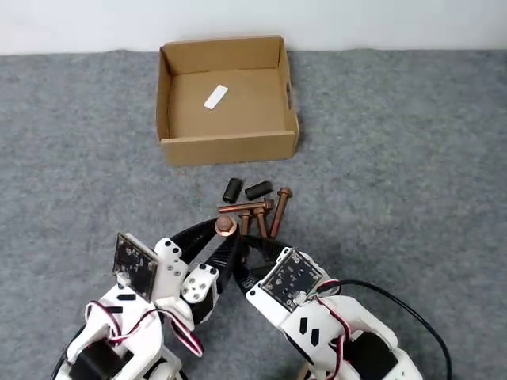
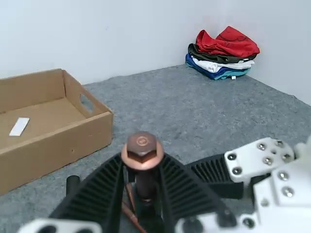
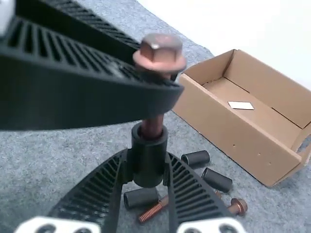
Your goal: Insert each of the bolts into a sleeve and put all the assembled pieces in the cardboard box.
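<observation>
Grippers both loaded: left gripper (image 2: 142,169) is clamped on a bolt (image 2: 142,148) just under its head, shank pointing down. Right gripper (image 3: 147,162) is clamped round a black sleeve (image 3: 147,151) directly beneath it. Bolt tip sits inside the sleeve mouth, much of the shank is bare. The pair is held above the table (image 1: 412,158), near edge, about the middle. Main risk imo: shank and bore go off-axis, so pushing down binds the bolt on the rim and the sleeve twists or pops out of the right fingers. Second: left lets go before the bolt is seated and it tips out. Third: anything dropped lands among the loose bolts (image 1: 278,214) and loose sleeves (image 1: 231,190) just beyond, mid-table, and scatters them. Cardboard box (image 1: 230,148) sits by the far edge with a white slip (image 1: 215,96) on its floor, so the carry is a further chance to drop the assembly.
</observation>
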Controlling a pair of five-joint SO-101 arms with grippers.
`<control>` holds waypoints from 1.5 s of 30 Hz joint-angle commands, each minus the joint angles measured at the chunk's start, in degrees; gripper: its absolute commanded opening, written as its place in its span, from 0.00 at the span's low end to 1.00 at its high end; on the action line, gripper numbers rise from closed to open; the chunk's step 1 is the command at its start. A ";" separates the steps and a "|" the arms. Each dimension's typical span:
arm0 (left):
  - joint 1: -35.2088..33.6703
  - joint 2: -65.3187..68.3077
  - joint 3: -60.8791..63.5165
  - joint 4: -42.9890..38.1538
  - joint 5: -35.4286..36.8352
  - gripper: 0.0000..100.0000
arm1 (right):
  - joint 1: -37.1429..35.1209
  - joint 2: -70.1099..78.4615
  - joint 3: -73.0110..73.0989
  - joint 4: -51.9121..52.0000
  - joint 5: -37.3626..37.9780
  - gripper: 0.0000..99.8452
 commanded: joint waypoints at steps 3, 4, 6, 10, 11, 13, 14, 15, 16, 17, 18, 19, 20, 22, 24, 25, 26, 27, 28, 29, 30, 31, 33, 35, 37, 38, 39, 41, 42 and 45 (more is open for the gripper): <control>3.16 0.26 -0.22 2.55 -1.49 0.01 | 0.48 -0.57 -3.52 -1.71 0.62 0.01; 3.78 0.26 -0.22 3.96 -1.41 0.01 | 0.48 -0.57 -3.52 -1.71 0.62 0.01; 4.13 0.26 -0.22 6.95 -1.32 0.01 | 0.48 -0.57 -3.52 -1.71 0.62 0.01; 1.76 0.18 -0.57 10.29 -1.14 0.09 | 0.48 -0.57 -3.43 -1.71 0.62 0.01; 0.18 0.26 -0.57 10.46 -1.41 0.12 | 0.48 -0.57 -3.34 -1.71 0.62 0.01; -2.81 0.26 -0.57 10.29 -1.58 0.16 | 0.48 -0.57 -3.25 -1.63 0.62 0.01; -3.78 0.26 -0.66 10.29 -1.58 0.17 | 0.48 -0.57 -3.25 -1.54 0.70 0.01; -4.40 0.26 -0.75 10.37 -1.67 0.17 | 0.48 -0.57 -3.16 -1.36 0.97 0.01; -4.84 0.26 -1.19 10.46 -1.76 0.17 | 0.48 -0.57 -3.16 -1.36 0.97 0.01; -4.92 0.26 -1.71 10.55 -1.93 0.17 | 0.48 -0.57 -3.16 -1.36 0.97 0.01; -4.92 0.26 -2.33 10.37 -1.85 0.17 | 0.48 -0.48 -3.08 -1.27 0.97 0.01; -4.92 0.26 -3.12 10.20 -1.76 0.17 | 0.48 -0.40 -3.08 -1.27 0.97 0.01; -4.92 0.26 -3.91 10.20 -1.67 0.17 | 0.48 -0.22 -3.08 -1.27 0.97 0.01; -4.92 0.26 -5.41 10.29 -1.58 0.17 | 0.48 -0.04 -2.99 -1.27 0.88 0.01; -4.84 0.26 -7.08 10.55 -1.49 0.17 | 0.48 -0.31 -2.29 -1.27 0.88 0.01; -4.75 0.26 -7.78 10.55 -1.49 0.17 | 0.48 -0.48 -1.85 -1.27 0.88 0.01; -4.66 0.35 -8.40 10.55 -1.49 0.17 | 0.48 -0.48 -1.41 -1.27 0.88 0.01; -4.57 0.35 -8.92 10.64 -1.49 0.17 | 0.48 -0.48 -0.97 -1.63 0.88 0.01; -4.57 0.35 -9.27 10.64 -1.49 0.17 | 0.48 -0.48 -0.53 -1.63 0.88 0.01; -4.57 0.35 -9.54 10.99 -1.49 0.17 | 0.48 -0.48 -0.26 -1.63 0.88 0.01; -4.57 0.35 -9.98 11.43 -1.49 0.17 | 0.48 -0.48 -0.18 -1.63 0.79 0.01; -4.57 0.35 -10.59 12.22 -1.49 0.17 | 0.48 -0.48 0.00 -1.63 0.79 0.01; -4.57 0.35 -11.38 13.45 -1.49 0.17 | 0.48 -0.48 0.09 -1.63 0.88 0.01; -4.48 0.35 -10.95 14.77 -1.49 0.17 | 0.48 -0.48 0.09 -1.63 0.88 0.01; -4.48 0.35 -9.19 15.56 -1.49 0.17 | 0.48 -0.48 0.09 -1.63 0.88 0.01; -4.48 0.35 -8.40 15.65 -1.49 0.17 | 0.48 -0.48 0.09 -1.63 0.88 0.01; -4.48 0.35 -7.69 15.56 -1.49 0.17 | 0.48 -0.48 0.00 -1.63 0.88 0.01; -4.40 0.35 -6.37 15.30 -1.49 0.17 | 0.48 -0.48 0.00 -1.63 0.88 0.01; -4.04 0.35 -5.67 14.86 -1.49 0.17 | 0.48 -0.48 0.00 -1.63 0.88 0.01; -1.93 0.26 -4.70 13.98 0.35 0.17 | 0.48 -0.40 0.00 -1.63 0.97 0.01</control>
